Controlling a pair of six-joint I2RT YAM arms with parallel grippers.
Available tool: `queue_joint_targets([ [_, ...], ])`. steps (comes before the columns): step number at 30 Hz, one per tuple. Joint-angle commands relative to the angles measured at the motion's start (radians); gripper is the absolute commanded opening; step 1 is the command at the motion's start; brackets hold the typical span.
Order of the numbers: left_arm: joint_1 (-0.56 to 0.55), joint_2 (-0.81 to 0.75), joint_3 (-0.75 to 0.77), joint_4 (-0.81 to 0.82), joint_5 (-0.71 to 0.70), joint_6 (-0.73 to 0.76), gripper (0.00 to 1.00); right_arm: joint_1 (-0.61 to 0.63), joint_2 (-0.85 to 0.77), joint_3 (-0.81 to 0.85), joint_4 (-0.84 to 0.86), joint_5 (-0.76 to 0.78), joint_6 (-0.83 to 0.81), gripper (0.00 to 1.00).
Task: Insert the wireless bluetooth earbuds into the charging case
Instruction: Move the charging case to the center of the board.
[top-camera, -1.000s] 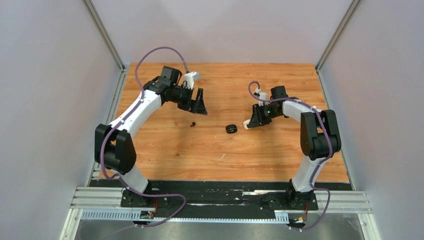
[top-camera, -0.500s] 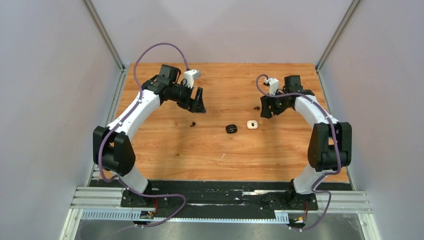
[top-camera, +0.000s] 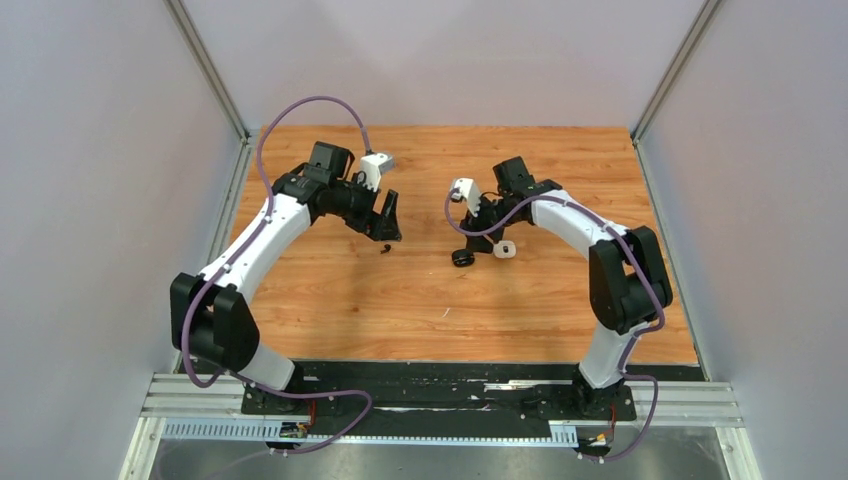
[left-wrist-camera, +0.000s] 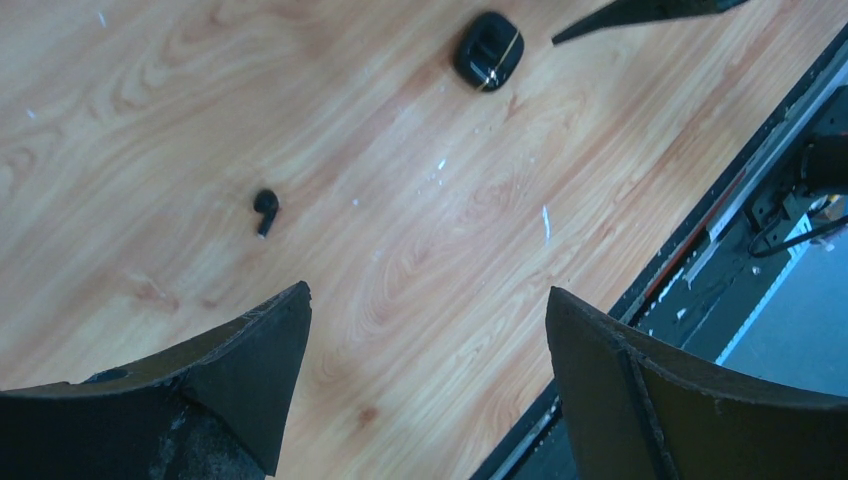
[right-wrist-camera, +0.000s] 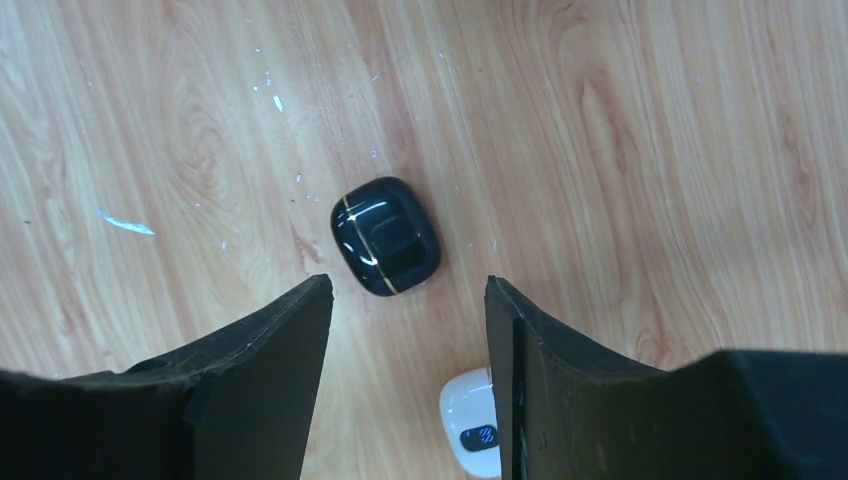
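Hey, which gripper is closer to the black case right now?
Right. The right gripper hangs open right by the black case, which lies just beyond its fingertips. The left gripper sits farther off, by a black earbud.

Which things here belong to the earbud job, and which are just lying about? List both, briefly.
Job:
black earbud
black charging case
white charging case, though no white earbud shows

Lying about:
white flecks on the wooden table
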Motion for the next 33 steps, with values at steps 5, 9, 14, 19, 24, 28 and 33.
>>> queue_joint_targets([
  [5, 0.028, -0.064, -0.053, -0.013, 0.009, 0.002, 0.92, 0.039, 0.068, 0.022, -0.028, 0.046, -0.247, 0.60],
  [9, 0.033, -0.061, -0.044, -0.013, 0.024, 0.001, 0.92, 0.055, 0.056, -0.018, -0.019, 0.065, -0.292, 0.63],
  [14, 0.034, -0.054, -0.040, -0.017, 0.029, 0.005, 0.92, 0.082, 0.081, -0.040, 0.006, 0.119, -0.304, 0.64],
  [19, 0.034, -0.058, -0.042, -0.027, 0.035, 0.006, 0.92, 0.088, 0.145, 0.007, 0.055, 0.232, -0.247, 0.63],
  [24, 0.034, -0.065, -0.049, -0.027, 0.033, 0.006, 0.92, 0.078, 0.260, 0.115, 0.085, 0.335, -0.205, 0.62],
  [28, 0.035, -0.070, -0.050, -0.031, 0.031, 0.010, 0.92, 0.070, 0.339, 0.209, 0.109, 0.401, -0.182, 0.61],
  [33, 0.036, -0.071, -0.054, -0.029, 0.032, 0.007, 0.92, 0.053, 0.416, 0.339, 0.116, 0.448, -0.145, 0.61],
])
